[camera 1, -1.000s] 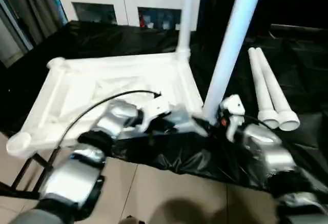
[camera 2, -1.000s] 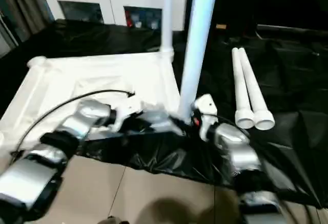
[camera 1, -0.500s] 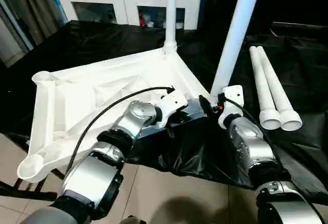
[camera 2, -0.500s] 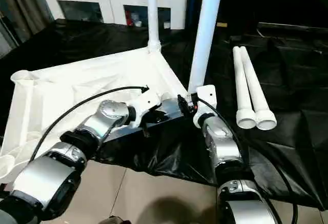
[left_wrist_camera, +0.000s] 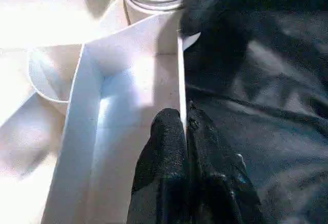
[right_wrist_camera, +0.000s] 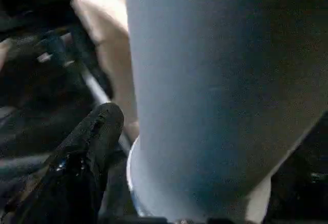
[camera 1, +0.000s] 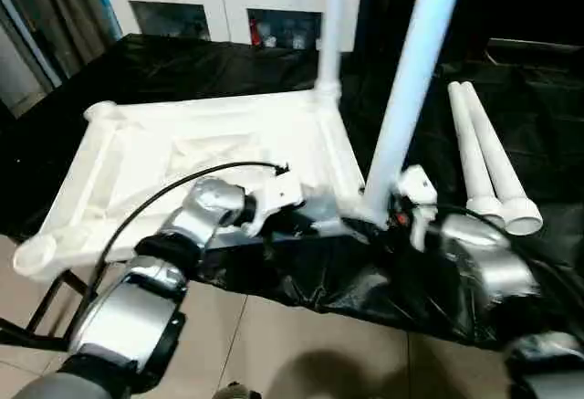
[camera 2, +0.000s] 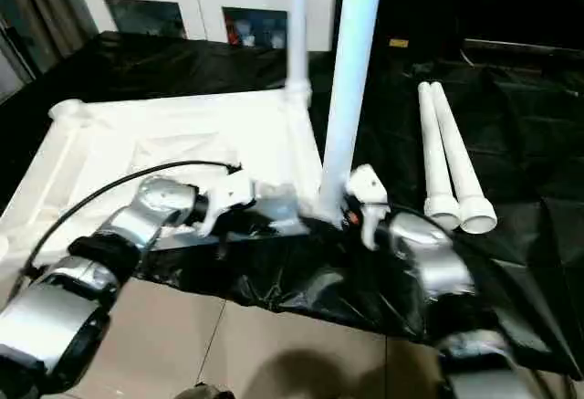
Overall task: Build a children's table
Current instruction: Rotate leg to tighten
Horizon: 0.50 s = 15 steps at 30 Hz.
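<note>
The white tabletop (camera 1: 182, 143) lies underside up on the black-covered work table (camera 1: 164, 66). One white leg (camera 1: 330, 25) stands in its far right corner socket. A second leg (camera 1: 408, 89) stands upright at the near right corner, leaning slightly right. My right gripper (camera 1: 391, 213) is half open at this leg's base, and one black finger (right_wrist_camera: 87, 147) presses against its side. My left gripper (left_wrist_camera: 184, 131) is shut on the thin near rim wall (left_wrist_camera: 180, 80) of the tabletop, just beside that corner. Both left corner sockets (camera 1: 35, 255) stand empty.
Two spare white legs (camera 1: 484, 152) lie side by side on the black cover to the right. A white glass-door cabinet (camera 1: 237, 6) stands behind the work table. A black metal frame (camera 1: 46, 308) and tiled floor lie below the table's near edge.
Half a second ago the tabletop was turned askew with its near left corner swung toward me. It has since swung back square, and both arms moved with it.
</note>
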Motion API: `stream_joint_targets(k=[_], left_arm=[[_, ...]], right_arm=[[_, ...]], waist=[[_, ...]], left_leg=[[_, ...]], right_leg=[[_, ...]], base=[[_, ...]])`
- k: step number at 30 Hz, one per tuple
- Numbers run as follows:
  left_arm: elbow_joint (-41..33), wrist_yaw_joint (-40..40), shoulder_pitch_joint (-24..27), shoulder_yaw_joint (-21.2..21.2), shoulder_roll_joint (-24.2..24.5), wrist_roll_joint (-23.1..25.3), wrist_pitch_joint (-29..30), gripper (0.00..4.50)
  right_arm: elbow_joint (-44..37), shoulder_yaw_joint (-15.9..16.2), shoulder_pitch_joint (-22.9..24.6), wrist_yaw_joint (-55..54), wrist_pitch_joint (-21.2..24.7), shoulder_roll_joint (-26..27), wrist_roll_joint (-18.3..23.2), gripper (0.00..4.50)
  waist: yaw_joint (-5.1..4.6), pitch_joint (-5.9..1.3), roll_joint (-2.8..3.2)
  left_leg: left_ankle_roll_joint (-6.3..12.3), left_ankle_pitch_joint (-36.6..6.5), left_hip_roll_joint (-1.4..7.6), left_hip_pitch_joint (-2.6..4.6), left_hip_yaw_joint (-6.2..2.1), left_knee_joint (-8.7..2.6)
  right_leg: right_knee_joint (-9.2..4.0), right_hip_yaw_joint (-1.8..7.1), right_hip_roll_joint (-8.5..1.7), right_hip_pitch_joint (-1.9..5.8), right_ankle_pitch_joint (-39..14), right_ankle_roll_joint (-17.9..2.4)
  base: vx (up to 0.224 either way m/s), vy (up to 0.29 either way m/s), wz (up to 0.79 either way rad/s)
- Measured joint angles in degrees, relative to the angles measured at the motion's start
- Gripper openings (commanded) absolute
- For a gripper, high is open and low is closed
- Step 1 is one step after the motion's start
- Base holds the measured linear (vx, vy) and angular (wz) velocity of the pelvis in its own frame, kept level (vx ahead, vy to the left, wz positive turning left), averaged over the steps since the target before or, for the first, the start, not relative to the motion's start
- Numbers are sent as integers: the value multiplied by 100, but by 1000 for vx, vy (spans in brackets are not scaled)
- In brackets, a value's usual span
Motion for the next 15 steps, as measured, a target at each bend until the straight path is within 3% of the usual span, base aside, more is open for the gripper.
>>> stream_joint_targets(k=[10,15], left_arm=[[-29,-706,35,-83,185,-44,-174,0],[-61,-667,48,-92,180,-42,-156,0]], right_arm=[[-321,235,123,896,169,-235,115,288],[-500,196,239,780,330,-188,160,275]], waist=[[52,-1,1],[80,-2,1]], left_leg=[[-4,-2,3,6,3,-1],[-5,-2,3,9,6,-1]], right_leg=[[3,1,0,3,-1,2],[4,3,0,4,-1,2]], base=[[0,0,0],[0,0,0]])
